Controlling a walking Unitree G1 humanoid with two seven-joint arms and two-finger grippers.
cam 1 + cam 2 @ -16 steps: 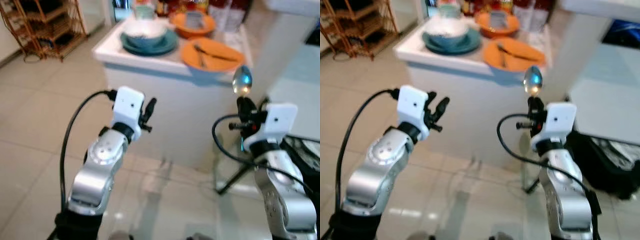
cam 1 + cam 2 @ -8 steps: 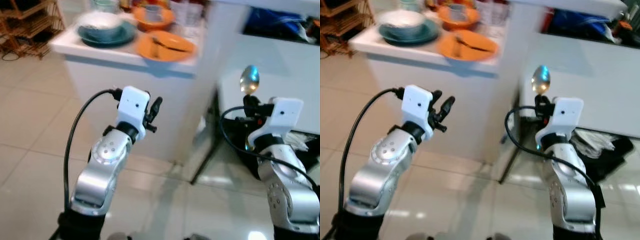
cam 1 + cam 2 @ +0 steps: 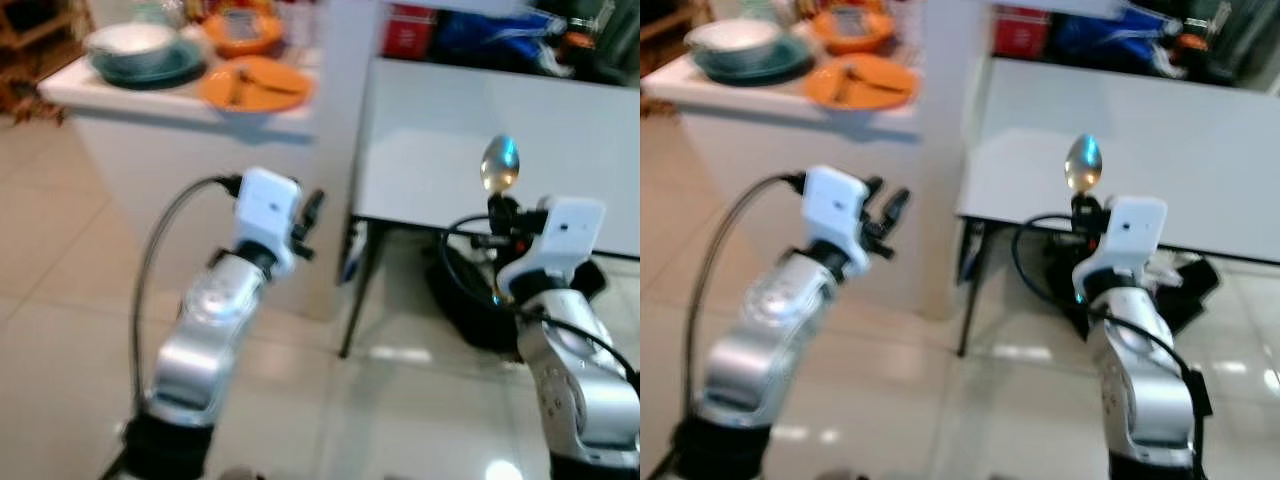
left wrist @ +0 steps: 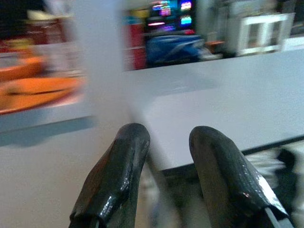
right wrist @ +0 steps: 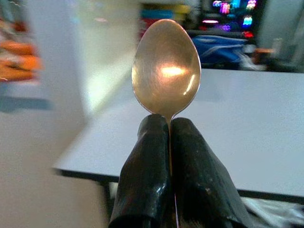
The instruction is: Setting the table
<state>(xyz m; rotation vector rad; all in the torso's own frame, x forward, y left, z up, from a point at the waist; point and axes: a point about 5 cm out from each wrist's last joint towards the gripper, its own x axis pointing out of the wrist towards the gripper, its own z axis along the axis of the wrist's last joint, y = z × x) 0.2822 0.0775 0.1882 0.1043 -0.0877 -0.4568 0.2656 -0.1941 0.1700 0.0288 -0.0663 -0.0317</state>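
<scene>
The right gripper (image 5: 168, 142) had its two black fingers pressed together on the handle of a spoon (image 5: 166, 69), which pointed forward, about level, with its bowl beyond the fingertips, held in the air before the near edge of a white table (image 3: 470, 140). The left gripper (image 4: 164, 147) held nothing; its fingers (image 4: 121, 166) stood slightly apart, with the table's near corner showing between them. Both silver arms were raised in front of the robot, forearms angled upward, the left arm (image 3: 215, 310) before a white counter (image 3: 150, 110) and the right arm (image 3: 570, 340) before the table. The counter's top carried an orange plate (image 3: 255, 85) with cutlery at its near right corner, a white bowl (image 3: 130, 40) on a teal plate at its left end, and an orange bowl (image 3: 240, 25) toward its far edge. A white column stood between counter and table. The floor (image 3: 60, 280) was pale glossy tile. Dark bags lay under the table, partly hidden behind the right arm. Items along the table's far edge were blurred and could not be identified.
</scene>
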